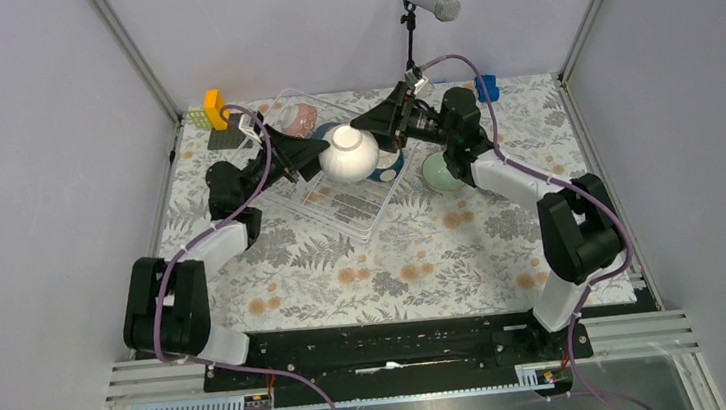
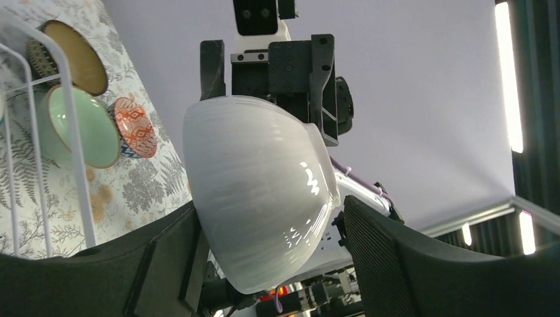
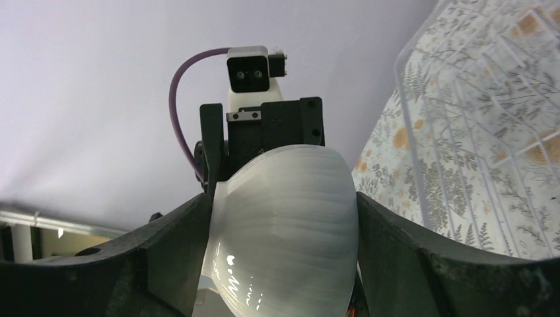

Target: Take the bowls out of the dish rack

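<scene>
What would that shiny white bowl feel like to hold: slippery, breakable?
Probably slippery: the white bowl shows bright glossy highlights and its sides curve, so the jaws could slide. Likely stiff yet breakable; it looks ceramic and hangs above the clear dish rack. Set on its side, its round wall would probably roll.

The left claw (image 2: 269,214) grips a white bowl (image 2: 251,165) sideways.
</scene>
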You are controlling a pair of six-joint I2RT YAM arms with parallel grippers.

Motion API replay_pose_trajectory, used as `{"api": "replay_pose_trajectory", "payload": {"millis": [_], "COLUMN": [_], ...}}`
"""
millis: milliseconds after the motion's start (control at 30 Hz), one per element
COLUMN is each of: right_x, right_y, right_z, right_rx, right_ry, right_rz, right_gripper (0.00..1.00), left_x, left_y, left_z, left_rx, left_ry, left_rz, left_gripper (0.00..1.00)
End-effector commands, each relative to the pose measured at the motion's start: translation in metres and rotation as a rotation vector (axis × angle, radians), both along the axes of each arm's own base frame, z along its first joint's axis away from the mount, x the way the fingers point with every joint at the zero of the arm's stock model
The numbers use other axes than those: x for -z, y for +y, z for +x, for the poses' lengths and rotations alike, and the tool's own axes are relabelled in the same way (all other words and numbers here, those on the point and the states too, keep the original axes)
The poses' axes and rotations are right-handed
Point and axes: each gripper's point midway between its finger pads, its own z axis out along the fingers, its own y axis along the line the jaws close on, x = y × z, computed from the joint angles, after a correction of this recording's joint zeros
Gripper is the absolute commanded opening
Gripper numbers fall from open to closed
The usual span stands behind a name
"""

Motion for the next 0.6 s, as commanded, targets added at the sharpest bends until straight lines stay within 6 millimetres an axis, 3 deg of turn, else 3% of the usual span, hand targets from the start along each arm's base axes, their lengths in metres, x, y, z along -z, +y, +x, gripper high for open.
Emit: {"api": "replay_pose_trajectory", "payload": {"millis": [0,167,467,567], "right_x": [0.021,0.040,0.070,0.089], "right_y": [0.006,0.016,0.023,0.023], "right_z": [0.033,0.055,0.079,0.088], "right_rx": [0.087,0.092,0.120,0.148], "right_ry": [0.045,0.087,0.118,0.160], "right_rz": [-0.040,-0.017,-0.027,-0.071], "right_gripper": [0.51,0.50,0.50,0.50], "left_x": [-0.021,-0.009,-0.006,0.000], "left_y": [-0.004,-0.003,0.006,0.012], "left_z": [0.010,0.021,0.045,0.056], "left_rx": [-0.006,0.010,0.002,-0.035], "left_ry": [-0.080,-0.018,0.036,0.073], "left_rz": [-0.041,-0.115,-0.248,-0.262], "left_gripper": [0.75,0.72,0.64,0.61]}}
